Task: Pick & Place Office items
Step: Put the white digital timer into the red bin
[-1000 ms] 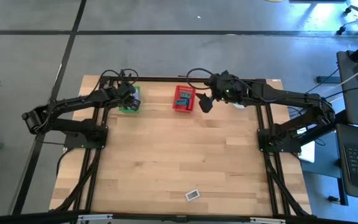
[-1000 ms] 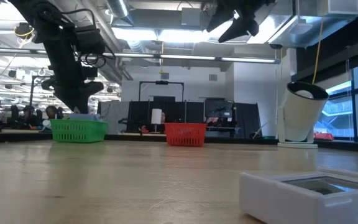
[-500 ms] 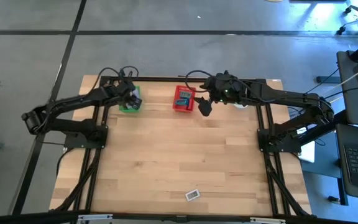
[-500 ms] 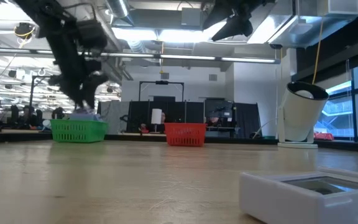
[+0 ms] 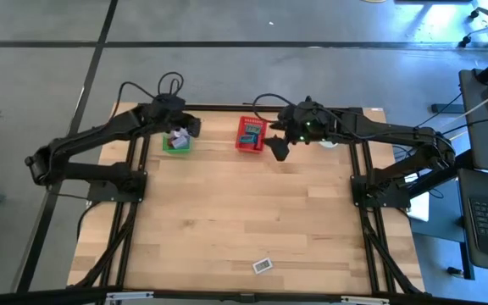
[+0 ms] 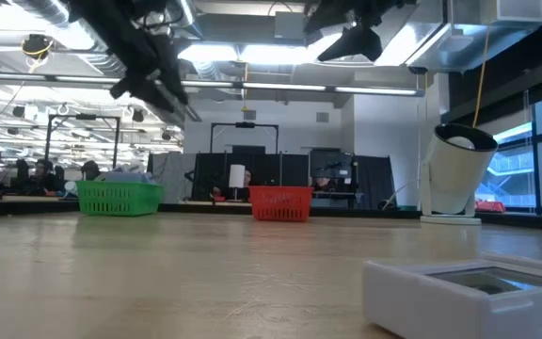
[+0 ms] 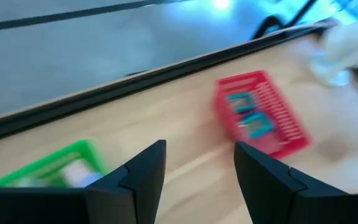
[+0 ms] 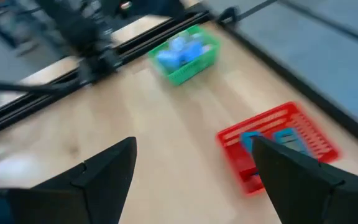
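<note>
Two mesh baskets stand near the far edge of the wooden table (image 5: 227,212). The green basket (image 5: 176,142) sits toward the far left corner and holds a small heap of office items, pale lavender and blue pieces (image 5: 177,136) piled above its rim. The red basket (image 5: 250,134) stands near the middle of the far edge, well apart from the green one, with teal and blue flat pieces (image 5: 249,131) lying inside it. One more item, a small white rectangular piece (image 5: 263,265) with a dark face, lies alone close to the near edge of the table, far from both baskets. A white cup-like thing (image 6: 459,169) stands toward the far right corner.

The left gripper (image 5: 191,127) hangs in the air just beside the green basket, on the side facing the red one; its fingers (image 7: 143,180) are spread apart with nothing between them. The right gripper (image 5: 279,148) hangs just beside the red basket, on the side away from the green one, above bare wood; its fingers (image 8: 107,177) are likewise spread wide and hold nothing. In the low view both grippers are raised well above the basket rims.
</note>
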`<state>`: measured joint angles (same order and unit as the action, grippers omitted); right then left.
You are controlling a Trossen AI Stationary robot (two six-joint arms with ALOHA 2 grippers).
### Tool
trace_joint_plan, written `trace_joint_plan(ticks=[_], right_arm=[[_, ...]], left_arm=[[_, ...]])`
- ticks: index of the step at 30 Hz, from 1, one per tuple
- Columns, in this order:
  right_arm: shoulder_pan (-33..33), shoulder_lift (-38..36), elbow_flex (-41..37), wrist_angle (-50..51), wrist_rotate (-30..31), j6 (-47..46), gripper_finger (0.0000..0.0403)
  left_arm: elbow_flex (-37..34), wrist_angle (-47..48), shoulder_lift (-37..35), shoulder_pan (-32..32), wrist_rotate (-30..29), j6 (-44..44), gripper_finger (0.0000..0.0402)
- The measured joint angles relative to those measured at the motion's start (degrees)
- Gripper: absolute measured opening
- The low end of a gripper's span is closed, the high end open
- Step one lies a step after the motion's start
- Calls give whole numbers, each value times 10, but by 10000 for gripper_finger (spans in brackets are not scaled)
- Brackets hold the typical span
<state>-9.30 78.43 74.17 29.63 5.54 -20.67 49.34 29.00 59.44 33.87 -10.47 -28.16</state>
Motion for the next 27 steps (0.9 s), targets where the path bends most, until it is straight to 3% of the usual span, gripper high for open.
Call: trace_joint_plan(ticks=[9, 15, 21, 27], right_arm=[[46, 0, 0, 73, -116, 95, 320], [123, 0, -19, 72, -156, 119, 320], [206, 0, -97, 16, -146, 110, 320], [287, 0, -203, -107, -85, 108, 320]], left_arm=[[0, -68, -4, -96, 13, -99, 181], [0, -86, -4, -175, 12, -186, 177], [0, -97, -4, -268, -35, -234, 177], [0, -115, -4, -345, -123, -275, 173]])
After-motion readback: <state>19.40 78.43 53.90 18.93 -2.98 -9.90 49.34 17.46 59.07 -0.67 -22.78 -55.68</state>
